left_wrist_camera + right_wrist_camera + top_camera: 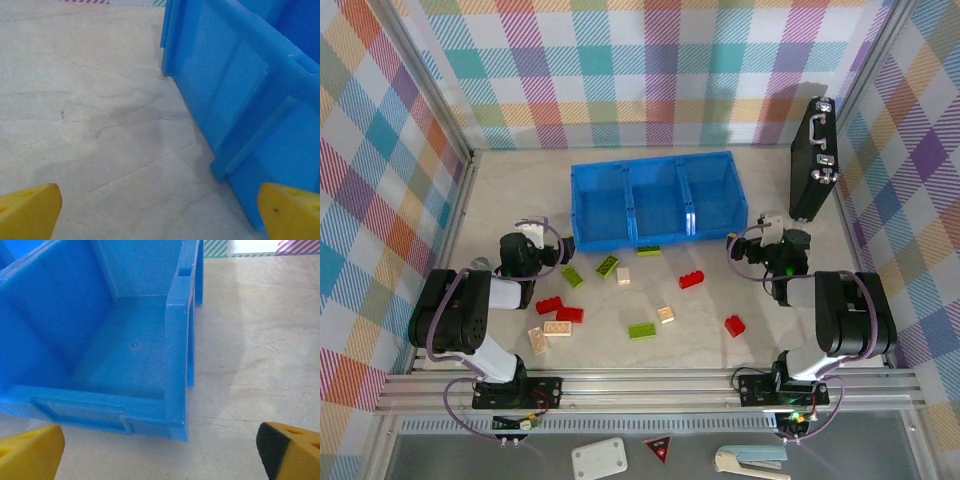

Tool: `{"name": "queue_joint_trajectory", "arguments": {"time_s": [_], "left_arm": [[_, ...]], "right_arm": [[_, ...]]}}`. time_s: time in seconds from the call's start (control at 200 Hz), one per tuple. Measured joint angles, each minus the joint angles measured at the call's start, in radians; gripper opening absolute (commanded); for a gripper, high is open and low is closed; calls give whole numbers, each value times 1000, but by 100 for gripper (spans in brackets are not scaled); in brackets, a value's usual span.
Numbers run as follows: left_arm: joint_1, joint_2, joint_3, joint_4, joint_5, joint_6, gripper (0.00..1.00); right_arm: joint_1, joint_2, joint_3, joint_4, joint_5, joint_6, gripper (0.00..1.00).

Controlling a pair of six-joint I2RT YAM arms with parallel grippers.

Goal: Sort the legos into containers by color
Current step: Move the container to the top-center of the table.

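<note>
**Q:** Start at your left. What is that arm doing?

**A:** My left gripper [548, 243] hangs just off the front-left corner of the blue tray [605, 232]. The jaws are spread wide, gripping nothing. From that wrist I see a yellow fingertip [29, 212] in each bottom corner. Bare worktop [100, 100] lies between them, and the tray's outer wall [235, 100] rises on the right.

**Q:** And the legos?

**A:** All twelve lie on the worktop in front of the tray. Before its left compartment are two green bricks [572, 277] and a tan brick [623, 276]. Nearer me are two red bricks [560, 310] side by side, with two tan ones [547, 334] closer still. A third green brick [649, 250] lies right against the tray's front wall, at the middle compartment. Further out from there are a fourth green piece [642, 330] and a tan piece [666, 314]. Before the right compartment sits a red brick [691, 280], with another red one [735, 325] closer to me.

**Q:** Your right arm?

**A:** My right gripper [745, 245] is near the tray's front-right corner, jaws parted, nothing pinched. That wrist looks into the right compartment [130, 350].

**Q:** Anything right of the tray? Any lettering?

**A:** A black case [813, 160] stands upright there. The marks on a small red triangle [658, 450] at my base are too small to read.
</note>
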Motion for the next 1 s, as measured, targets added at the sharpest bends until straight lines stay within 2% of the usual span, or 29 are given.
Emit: {"name": "queue_joint_trajectory", "arguments": {"time_s": [0.655, 1.0], "left_arm": [[0, 0, 0, 0, 1, 0, 100], [2, 0, 0, 0, -22, -4, 100]], "right_arm": [[0, 0, 0, 0, 1, 0, 99], [0, 0, 0, -2, 61, 19, 99]]}}
